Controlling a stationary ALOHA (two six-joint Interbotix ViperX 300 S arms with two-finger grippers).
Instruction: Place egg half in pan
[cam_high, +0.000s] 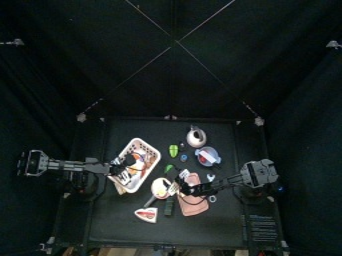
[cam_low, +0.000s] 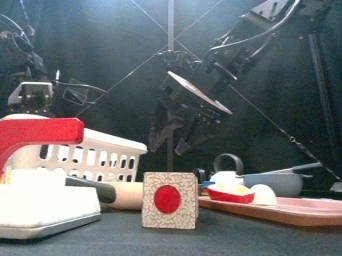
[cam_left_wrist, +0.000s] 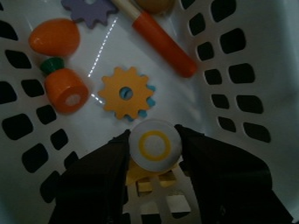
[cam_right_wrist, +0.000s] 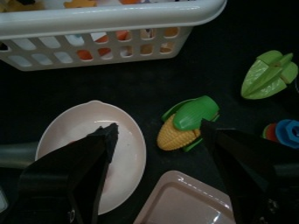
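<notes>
The egg half (cam_left_wrist: 153, 147) is a small cream-white round piece with a yellow ring. It sits between my left gripper's (cam_left_wrist: 155, 156) jaws, which are shut on it inside the white basket (cam_high: 135, 158). In the top view the left gripper (cam_high: 122, 177) is at the basket's front end. A round grey pan (cam_high: 207, 155) stands right of the basket and shows low at the right in the front view (cam_low: 291, 176). My right gripper (cam_right_wrist: 163, 138) is open and empty, hanging over a pale oval dish (cam_right_wrist: 70, 149) and a toy corn cob (cam_right_wrist: 184, 131); in the top view it (cam_high: 198, 186) is front of centre.
The basket floor holds an orange gear (cam_left_wrist: 126, 92), a carrot (cam_left_wrist: 65, 83) and an orange stick (cam_left_wrist: 166, 42). A small kettle (cam_high: 197, 135) stands at the back. A pink tray (cam_low: 307, 208), a card with a red circle (cam_low: 170, 200) and a red-and-white block (cam_low: 38, 180) stand at the front.
</notes>
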